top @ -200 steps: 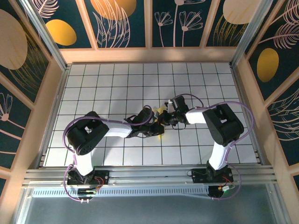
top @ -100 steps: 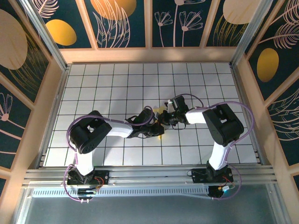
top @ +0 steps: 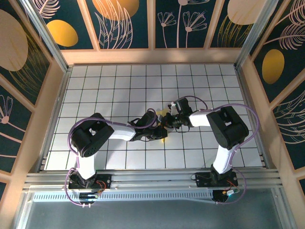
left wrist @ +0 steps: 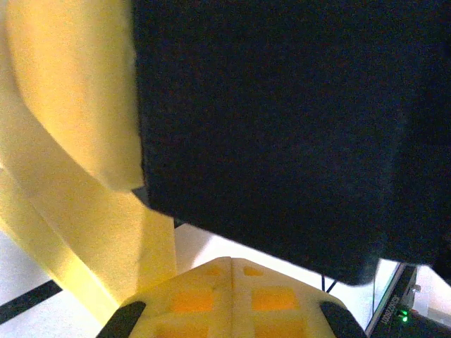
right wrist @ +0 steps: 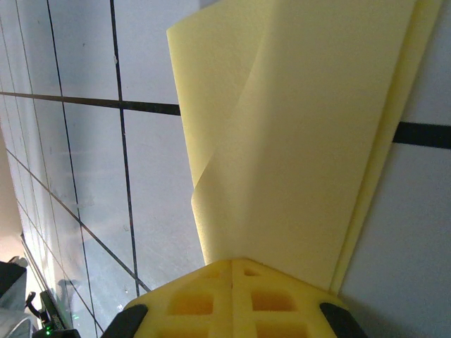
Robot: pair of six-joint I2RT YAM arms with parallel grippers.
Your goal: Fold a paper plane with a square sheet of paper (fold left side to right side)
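Observation:
The square sheet of paper [right wrist: 303,141] is pale yellow and lies folded in layers on the white grid table [top: 119,86], with one flap curling up. In the top view only small yellow bits of the paper [top: 163,113] show between the two wrists at the table's middle. My right gripper [right wrist: 232,262] is shut, its tip down on the paper's near end, with nothing between the pads. My left gripper [left wrist: 231,260] is shut too, just beside the paper [left wrist: 77,105], under the dark body of the right wrist [left wrist: 282,120]. From above, the left gripper [top: 160,131] and right gripper [top: 167,122] nearly touch.
Wooden walls with dark painted panels [top: 152,24] enclose the table on three sides. An aluminium rail [top: 152,179] with both arm bases runs along the near edge. Open grid floor lies on all sides of the two grippers.
The left arm's elbow has shifted slightly to the right. Both grippers stay shut at the same spot on the paper.

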